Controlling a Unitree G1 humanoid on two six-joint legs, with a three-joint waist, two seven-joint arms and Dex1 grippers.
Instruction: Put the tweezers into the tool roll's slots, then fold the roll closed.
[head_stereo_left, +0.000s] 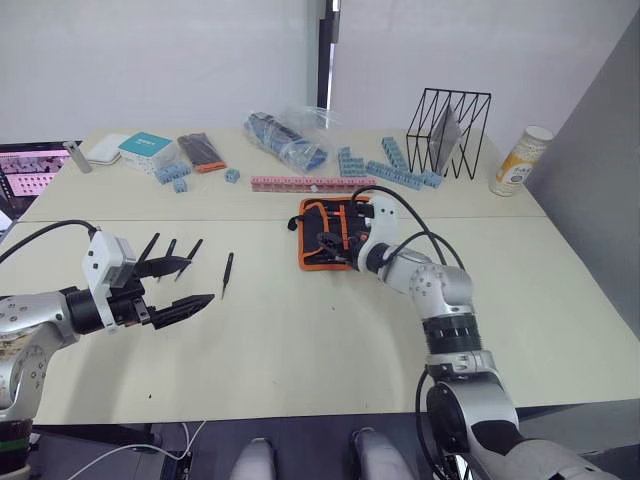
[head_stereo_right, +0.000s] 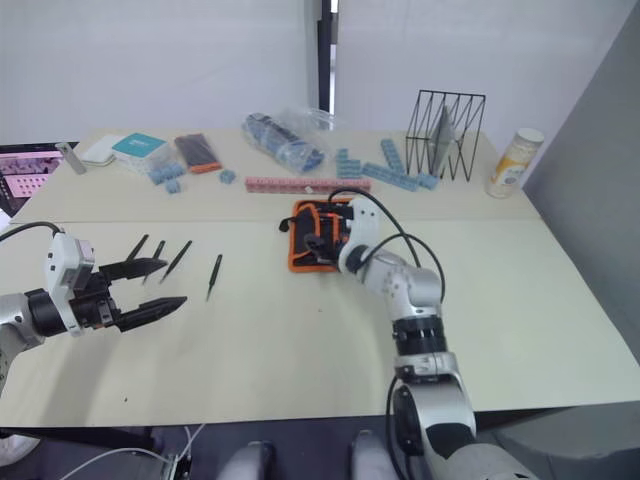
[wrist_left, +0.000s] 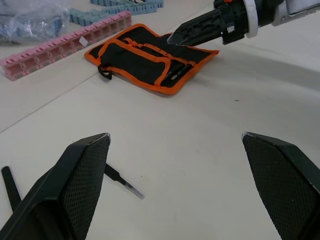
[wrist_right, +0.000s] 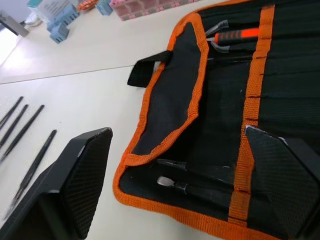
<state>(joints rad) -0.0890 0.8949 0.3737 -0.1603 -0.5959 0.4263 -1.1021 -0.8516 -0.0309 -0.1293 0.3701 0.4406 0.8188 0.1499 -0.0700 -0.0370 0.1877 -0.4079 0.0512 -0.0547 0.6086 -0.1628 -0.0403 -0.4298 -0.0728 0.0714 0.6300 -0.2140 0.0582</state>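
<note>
At lower left my left gripper (head_stereo_left: 178, 283) hangs wide open and empty beside four loose tweezers (head_stereo_left: 228, 273), I judge ready to pick. At centre my right gripper (head_stereo_left: 330, 243), also spread and empty, hovers over the open tool roll (head_stereo_left: 308, 250). No writing is legible.
</note>
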